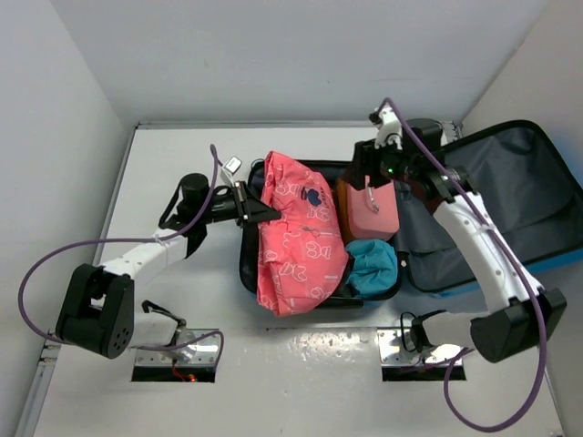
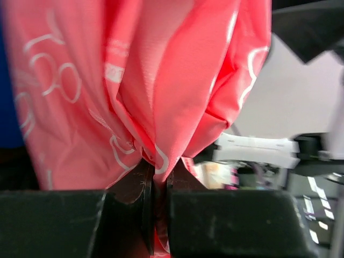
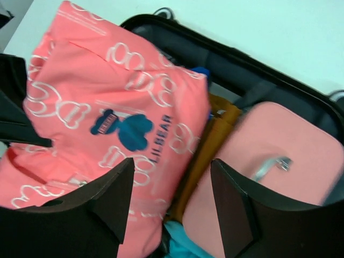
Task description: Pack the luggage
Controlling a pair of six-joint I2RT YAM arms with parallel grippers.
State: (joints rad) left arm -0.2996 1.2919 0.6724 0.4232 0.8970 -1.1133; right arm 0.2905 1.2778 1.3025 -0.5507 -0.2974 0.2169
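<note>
Top: open luggage (image 1: pixel 524 187) toward desk's far right corner, pink shirt (image 1: pixel 296 246) lying across its left half | Left wrist: left claw (image 2: pixel 160 171) pinching pink shirt | Right wrist: right claw (image 3: pixel 172 166) spread, holding nothing, above pink case (image 3: pixel 269 161) | Step: putting shirt in, I think; next: tuck it down, then let go.

The pink garment (image 3: pixel 80 70) carries the dark printed word "LILBEAR", just right of a blue bear print (image 3: pixel 129 129). Small lettering on the bear itself is too blurred to read.
</note>
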